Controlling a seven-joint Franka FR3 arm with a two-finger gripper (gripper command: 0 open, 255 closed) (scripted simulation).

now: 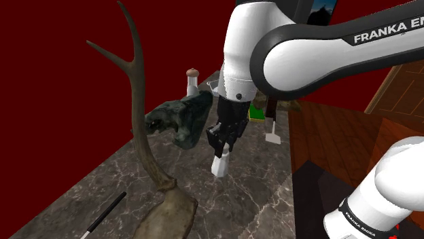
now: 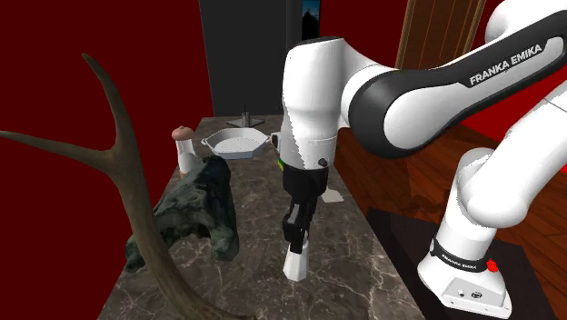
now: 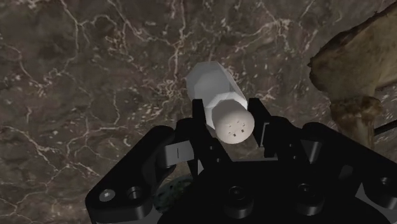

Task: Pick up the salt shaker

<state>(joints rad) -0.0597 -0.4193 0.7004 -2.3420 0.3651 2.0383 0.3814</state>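
Evidently our tool [image 3: 232,119] pinches the white salt shaker [image 3: 213,86] just below its cap; we judge it light, rigid and smooth, so slippery: the faceted neck suits gripping.

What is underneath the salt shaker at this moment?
Dark veined marble countertop lies under the white salt shaker, whose cap the gripper clasps. Its base shows below the gripper in both outside views.
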